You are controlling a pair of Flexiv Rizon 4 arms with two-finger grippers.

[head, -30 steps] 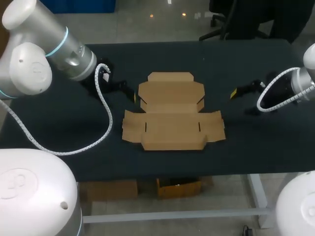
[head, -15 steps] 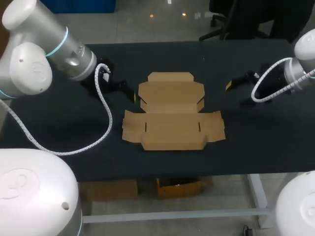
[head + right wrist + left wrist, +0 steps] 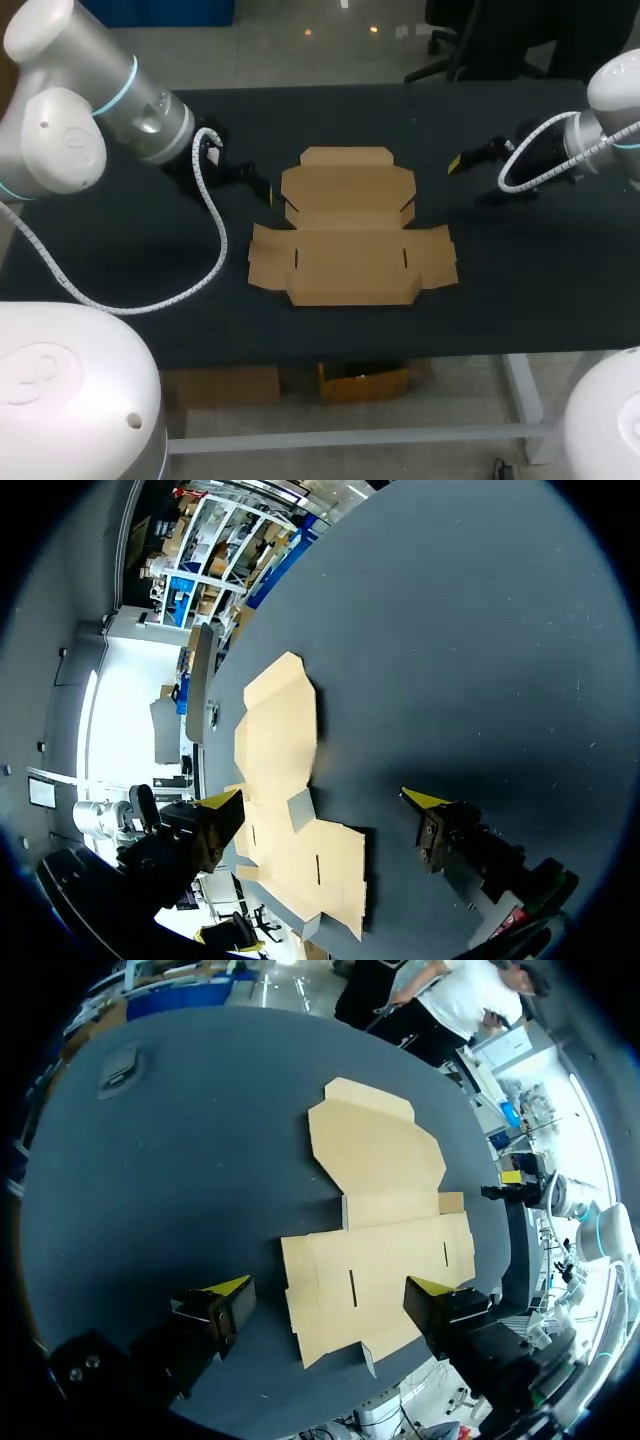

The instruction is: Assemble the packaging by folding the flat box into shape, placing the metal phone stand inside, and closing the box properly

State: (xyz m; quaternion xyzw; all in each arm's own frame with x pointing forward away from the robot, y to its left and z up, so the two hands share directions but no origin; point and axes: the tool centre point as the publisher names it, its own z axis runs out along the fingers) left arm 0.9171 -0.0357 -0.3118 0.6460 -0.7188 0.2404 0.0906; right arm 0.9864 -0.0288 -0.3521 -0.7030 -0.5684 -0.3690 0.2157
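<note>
Lying flat and unfolded on the dark tabletop (image 3: 520, 270), the flat box (image 3: 350, 235) sits near the middle, brown cardboard with every panel spread open. Its lid-to-front line runs from the robot's side toward the far edge, and the narrower lid panel with its tuck flap points at the far edge. The wider base section is nearer the robot, its two side wings stretching out to left and right. Only small side flaps stand up.

From the left, the left claw (image 3: 268, 192) sits just beside the lid panel's left edge, where the lid meets the base; no tip touches the cardboard. In the left wrist view this claw (image 3: 330, 1288) is spread wide, and the flat box (image 3: 380, 1180) lies ahead of it, stretching away lengthwise.

The right claw (image 3: 470, 178) hangs over bare tabletop to the right of the lid panel, well apart from the cardboard. Its own view shows the claw (image 3: 322, 798) also spread wide, holding nothing, with the flat box (image 3: 280, 740) ahead of it.
</note>
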